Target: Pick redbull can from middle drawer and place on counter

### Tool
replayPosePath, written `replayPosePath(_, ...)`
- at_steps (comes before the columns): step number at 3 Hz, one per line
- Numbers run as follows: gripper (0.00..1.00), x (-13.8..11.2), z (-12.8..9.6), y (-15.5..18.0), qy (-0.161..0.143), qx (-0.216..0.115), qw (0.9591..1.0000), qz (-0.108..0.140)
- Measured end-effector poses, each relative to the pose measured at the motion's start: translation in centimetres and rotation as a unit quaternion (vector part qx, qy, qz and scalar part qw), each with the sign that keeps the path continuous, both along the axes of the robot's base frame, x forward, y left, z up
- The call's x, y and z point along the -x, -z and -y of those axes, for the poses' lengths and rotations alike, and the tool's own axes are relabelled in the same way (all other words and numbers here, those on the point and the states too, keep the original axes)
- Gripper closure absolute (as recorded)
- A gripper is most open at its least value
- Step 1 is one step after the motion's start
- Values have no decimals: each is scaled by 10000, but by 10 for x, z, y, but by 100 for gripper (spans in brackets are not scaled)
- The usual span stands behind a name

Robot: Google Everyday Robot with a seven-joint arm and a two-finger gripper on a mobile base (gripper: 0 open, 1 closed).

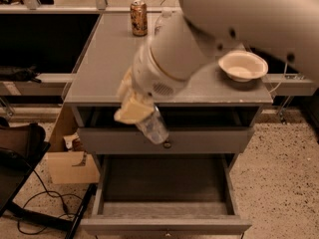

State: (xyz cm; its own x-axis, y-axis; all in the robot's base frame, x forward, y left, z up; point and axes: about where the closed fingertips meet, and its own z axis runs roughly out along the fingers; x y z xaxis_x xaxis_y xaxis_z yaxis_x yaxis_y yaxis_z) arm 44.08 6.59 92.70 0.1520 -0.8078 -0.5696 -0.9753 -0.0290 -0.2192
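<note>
My gripper (pixel 135 109) hangs in front of the counter's front edge, above the open middle drawer (pixel 164 185). It is shut on the redbull can (pixel 153 128), a slim silver-grey can that sticks out tilted down and to the right, in front of the upper drawer's panel. The drawer's dark floor is bare. The grey counter (pixel 107 59) lies just behind the gripper. My big white arm covers the counter's middle and upper right.
A brown-orange can (pixel 138 18) stands at the counter's back. The water bottle's cap (pixel 165 15) peeks out behind my arm. A white bowl (pixel 243 65) sits at the right. The upper drawer (pixel 209 139) is nearly closed. A cardboard box (pixel 70 166) and cables lie on the floor to the left.
</note>
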Motion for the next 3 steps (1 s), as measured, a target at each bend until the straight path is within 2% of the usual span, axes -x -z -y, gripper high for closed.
replayPosePath(1,100,-35,-29,-65,247,59,9991,351)
replayPosePath(2,100,-89,-57,-121,763,-486,9944,545)
replayPosePath(3,100,-104,-68,-172,909,-957,9880,799)
